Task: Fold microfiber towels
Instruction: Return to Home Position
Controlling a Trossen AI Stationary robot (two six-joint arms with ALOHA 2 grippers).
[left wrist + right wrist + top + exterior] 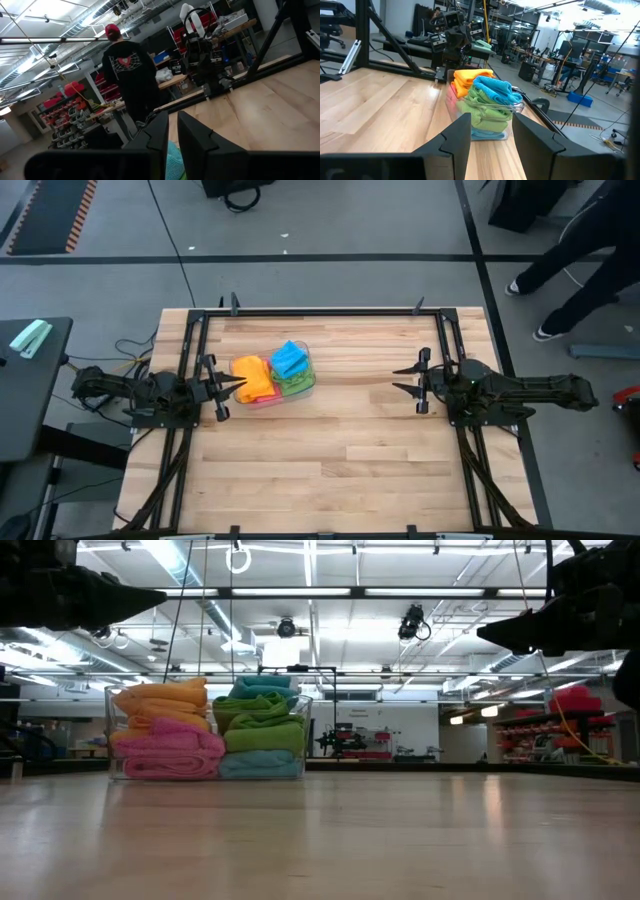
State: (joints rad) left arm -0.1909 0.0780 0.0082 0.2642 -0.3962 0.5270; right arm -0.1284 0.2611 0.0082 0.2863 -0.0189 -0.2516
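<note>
A clear plastic tub (309,381) stands left of the table's middle, packed with folded microfiber towels: orange (254,377), blue (290,358), green (296,384) and pink (170,752). In the right wrist view the stack (487,95) rises above the tub's rim. My left gripper (240,384) hangs level above the table at the tub's left side, over the orange towel's edge; its fingers stand nearly together and hold nothing. My right gripper (398,378) hangs level well to the tub's right, open, with nothing between its fingers.
Black frame rails (190,350) run along the table's left, right and far sides. Bare wood (330,460) lies between the tub and the near edge. A person (131,75) stands beyond the table; someone's legs (560,270) show at the far right.
</note>
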